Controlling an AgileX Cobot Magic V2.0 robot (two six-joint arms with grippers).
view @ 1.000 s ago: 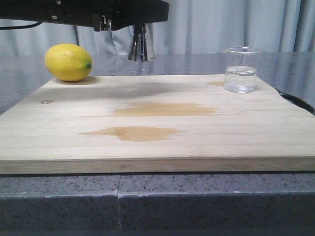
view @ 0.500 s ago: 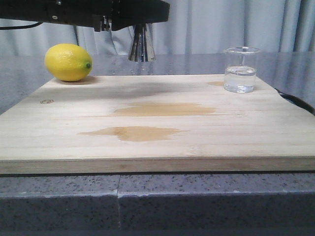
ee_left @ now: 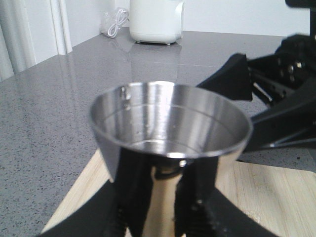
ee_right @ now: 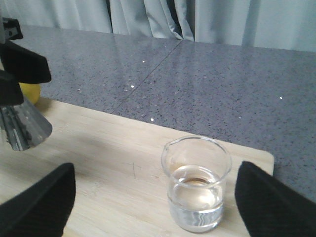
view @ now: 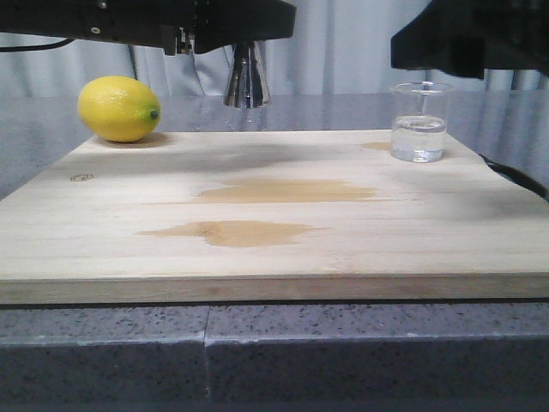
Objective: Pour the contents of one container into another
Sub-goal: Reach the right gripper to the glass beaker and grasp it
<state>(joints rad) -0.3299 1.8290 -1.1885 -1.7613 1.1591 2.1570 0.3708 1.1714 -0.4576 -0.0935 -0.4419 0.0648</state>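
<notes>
- Jigger (ee_left: 170,148): I am gripping it upright in my left gripper (ee_left: 160,217), fingers clamped round its narrow waist, lifted clear above the back of the wooden board (view: 274,223).
- Beaker (ee_right: 196,183): it is standing part-filled near the board's far right corner, and my right gripper (ee_right: 153,207) is hanging spread wide on either side, not touching.
- Next, I judge, I am needing to lower, close on the glass, then tip it.

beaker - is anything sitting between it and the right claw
Nothing visible. In the right wrist view the glass beaker, partly filled with clear liquid, stands alone on the wooden board, with the right claw open and its fingers either side of it, bare board between.
</notes>
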